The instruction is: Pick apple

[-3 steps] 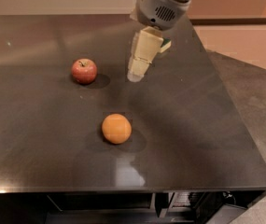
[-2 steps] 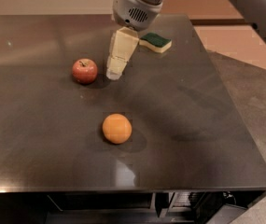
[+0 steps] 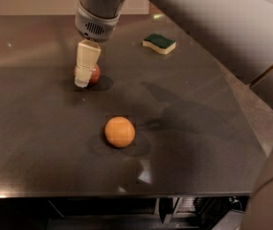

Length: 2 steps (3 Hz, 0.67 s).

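Note:
The apple (image 3: 95,74) is small and red and sits on the dark table (image 3: 40,128) at the back left. Most of it is hidden behind my gripper. My gripper (image 3: 82,82) is cream coloured and hangs from the grey wrist (image 3: 96,20). It has come down towards the apple, with its tip in front of the apple's left side in my view, still well above the table top. I cannot tell whether it touches the apple.
An orange round fruit (image 3: 119,132) lies in the middle of the table, nearer the front. A green and yellow sponge (image 3: 159,43) lies at the back right. The arm (image 3: 208,28) crosses the upper right. The table's front edge runs along the bottom.
My gripper has moved left and down, from beside the sponge to right over the apple, and now covers most of it. The apple, orange fruit and sponge have not moved.

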Tool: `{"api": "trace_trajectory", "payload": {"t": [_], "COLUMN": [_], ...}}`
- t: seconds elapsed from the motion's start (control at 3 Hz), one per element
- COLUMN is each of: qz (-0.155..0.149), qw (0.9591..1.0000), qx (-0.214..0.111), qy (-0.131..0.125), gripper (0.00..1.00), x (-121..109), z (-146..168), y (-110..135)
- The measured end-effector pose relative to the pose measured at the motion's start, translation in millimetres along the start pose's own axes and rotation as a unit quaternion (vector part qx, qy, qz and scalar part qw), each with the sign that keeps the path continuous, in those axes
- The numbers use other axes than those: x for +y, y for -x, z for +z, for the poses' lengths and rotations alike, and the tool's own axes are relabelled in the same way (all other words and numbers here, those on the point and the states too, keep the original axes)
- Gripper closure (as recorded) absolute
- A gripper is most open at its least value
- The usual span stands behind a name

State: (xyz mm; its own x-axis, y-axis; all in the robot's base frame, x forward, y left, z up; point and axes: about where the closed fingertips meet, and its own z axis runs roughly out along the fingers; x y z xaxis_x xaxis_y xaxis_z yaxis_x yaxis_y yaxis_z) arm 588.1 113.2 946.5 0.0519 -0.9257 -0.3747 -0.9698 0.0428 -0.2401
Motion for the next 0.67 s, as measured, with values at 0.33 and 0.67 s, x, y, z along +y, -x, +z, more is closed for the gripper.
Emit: {"api": "trace_trajectory", "payload": {"t": [0.33,0.67], "qz": [0.017,0.026], "qw": [0.9993,0.9979], "qx": [0.032,0.059], "qy": [-0.005,0.003], "gripper": [0.0,0.0], "x": [-11.2,-23.5], "z": [36.4,67.5], "y": [6.8,3.0]}}
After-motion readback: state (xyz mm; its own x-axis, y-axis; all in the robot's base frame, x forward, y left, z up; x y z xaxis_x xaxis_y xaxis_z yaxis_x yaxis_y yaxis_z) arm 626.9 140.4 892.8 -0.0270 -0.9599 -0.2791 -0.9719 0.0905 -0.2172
